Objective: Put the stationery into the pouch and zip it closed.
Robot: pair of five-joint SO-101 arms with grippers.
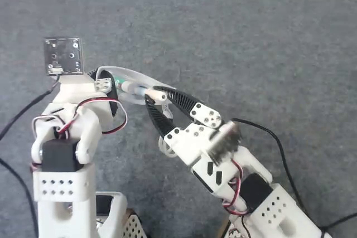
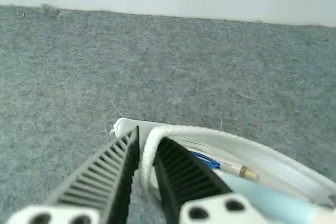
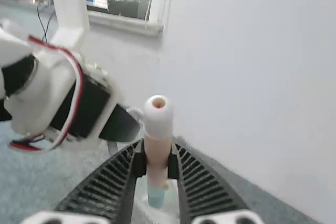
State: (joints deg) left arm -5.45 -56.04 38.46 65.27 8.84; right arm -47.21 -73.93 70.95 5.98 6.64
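The left arm [image 1: 64, 137] stood folded upright, its wrist bent forward, and the left gripper [image 2: 143, 142] was pinched tight on the pouch [image 2: 247, 150] rim. The right arm [image 1: 234, 160] stretched diagonally toward it, the right gripper [image 3: 156, 153] clamped around a pen [image 3: 157, 114].

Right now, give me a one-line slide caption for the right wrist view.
Right pincer shut on a white-capped pen, cap end poking past its tips, left arm close behind.
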